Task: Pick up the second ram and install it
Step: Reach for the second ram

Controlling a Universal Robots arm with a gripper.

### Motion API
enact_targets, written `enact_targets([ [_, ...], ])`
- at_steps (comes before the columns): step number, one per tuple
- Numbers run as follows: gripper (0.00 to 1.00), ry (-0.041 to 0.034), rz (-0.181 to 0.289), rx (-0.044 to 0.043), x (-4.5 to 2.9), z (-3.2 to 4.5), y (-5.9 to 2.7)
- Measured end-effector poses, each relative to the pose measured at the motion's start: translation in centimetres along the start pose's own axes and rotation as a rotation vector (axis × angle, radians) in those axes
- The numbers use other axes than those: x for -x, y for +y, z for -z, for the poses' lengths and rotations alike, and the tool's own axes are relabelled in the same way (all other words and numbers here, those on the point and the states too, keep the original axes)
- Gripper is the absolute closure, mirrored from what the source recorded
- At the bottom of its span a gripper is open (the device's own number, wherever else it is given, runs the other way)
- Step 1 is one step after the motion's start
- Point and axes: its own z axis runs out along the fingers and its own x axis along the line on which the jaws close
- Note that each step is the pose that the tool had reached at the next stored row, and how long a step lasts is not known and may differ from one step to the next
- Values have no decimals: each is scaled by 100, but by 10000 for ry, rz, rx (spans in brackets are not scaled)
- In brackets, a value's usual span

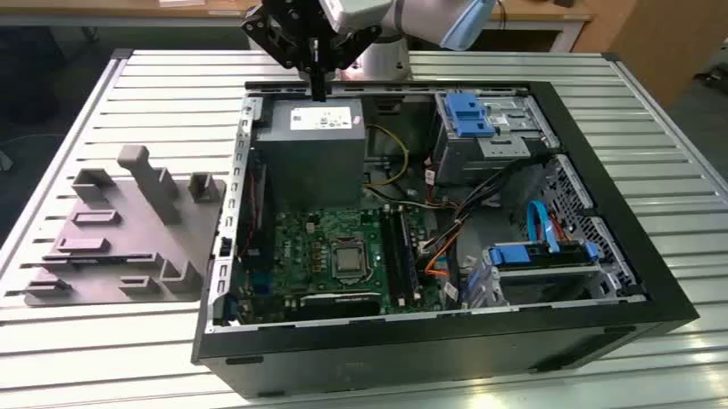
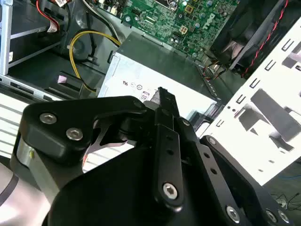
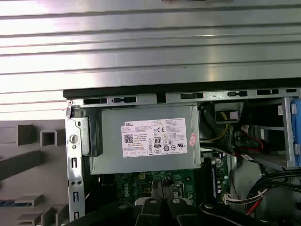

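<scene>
Robot claw (image 1: pixel 319 92) hanging above an open computer case (image 1: pixel 671 311) on a slatted metal table (image 1: pixel 637 102). Its two fingers are drawn together, and nothing can be seen between them. Directly below the claw sits the grey power supply box (image 1: pixel 307 158). Past that, deeper in the case, lies the green motherboard (image 1: pixel 330 243) with its long dark memory slots (image 1: pixel 398 247).

Off to one side of the claw, outside the case wall and lower down, is a grey holder tray (image 1: pixel 191 228) of blocks and posts. In the first wrist view a thin blue strip rests in that tray, well apart from the claw. It is probably the second ram (image 3: pixel 13 203), though part of it runs out of the picture. Its long axis lies parallel to the table slats and to the width of the power supply box. Whether it rests flat or on edge, and which long edge carries the contacts, cannot be told.

Risks, as a judgement: the memory slots run crosswise to the second ram, so without a quarter turn it would meet a slot askew. The tray's tall posts stand near it and could catch a finger. An off-centre grip could let it tilt, and pressed down tilted it could jam or bend.
</scene>
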Motion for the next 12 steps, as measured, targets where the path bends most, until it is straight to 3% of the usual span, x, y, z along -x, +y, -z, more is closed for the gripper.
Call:
enact_targets([
  [12, 90, 0, -1, 0, -1, 0, 0],
])
